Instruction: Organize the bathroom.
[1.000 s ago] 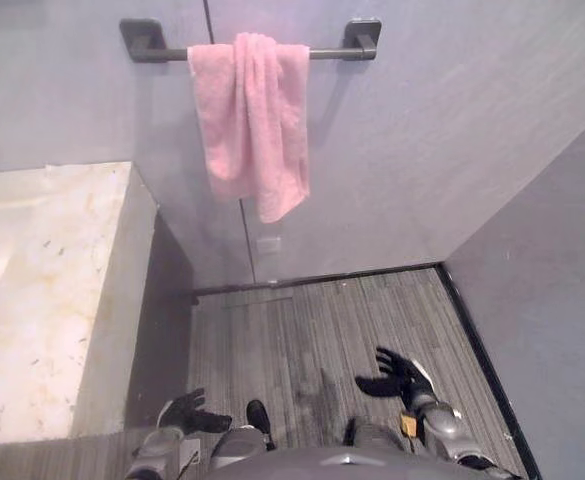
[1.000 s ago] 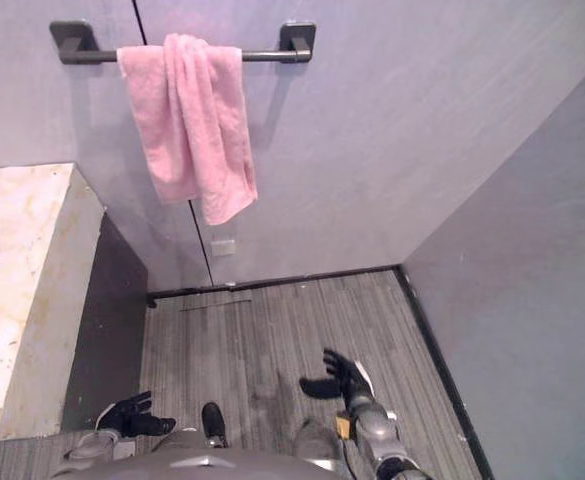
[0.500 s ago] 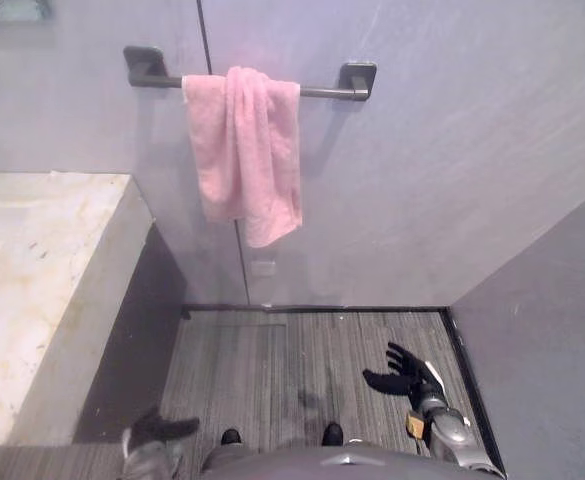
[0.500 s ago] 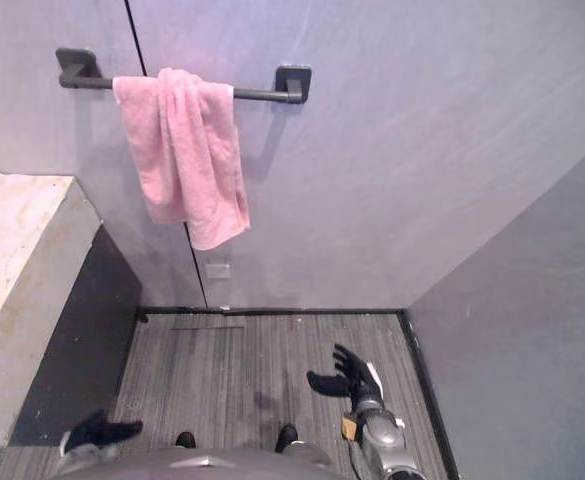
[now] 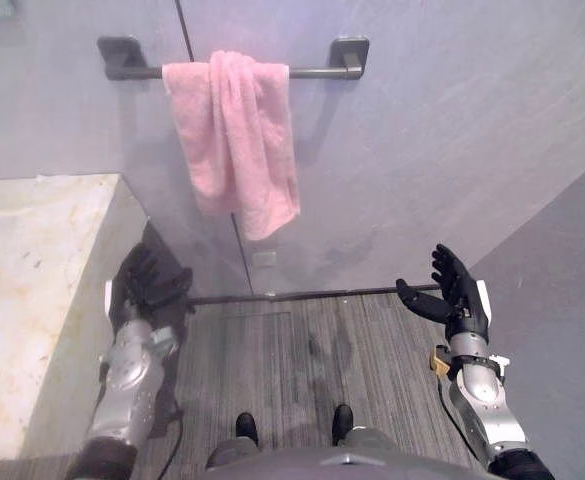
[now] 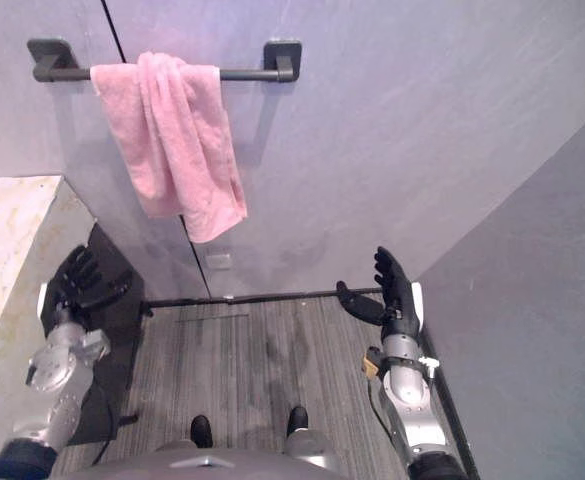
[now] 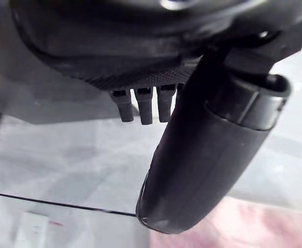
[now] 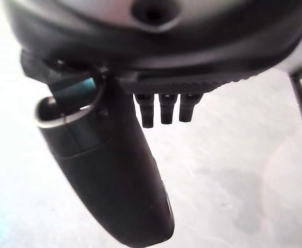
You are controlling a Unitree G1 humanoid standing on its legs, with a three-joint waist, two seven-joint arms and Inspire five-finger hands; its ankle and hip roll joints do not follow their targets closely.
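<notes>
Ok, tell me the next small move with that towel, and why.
Probably reach both hands up toward the pink towel. It hangs bunched and uneven on the wall bar, while the left hand and right hand are open, empty and well below it.

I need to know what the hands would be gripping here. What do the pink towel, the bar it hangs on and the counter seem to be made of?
Pink towel: soft terry-like cloth, matte and fuzzy, hanging in folds.
Bar: probably metal with a dark matte finish, on square wall mounts.
Counter: looks like marble or imitation stone, pale cream with faint veins and specks, smooth.
</notes>
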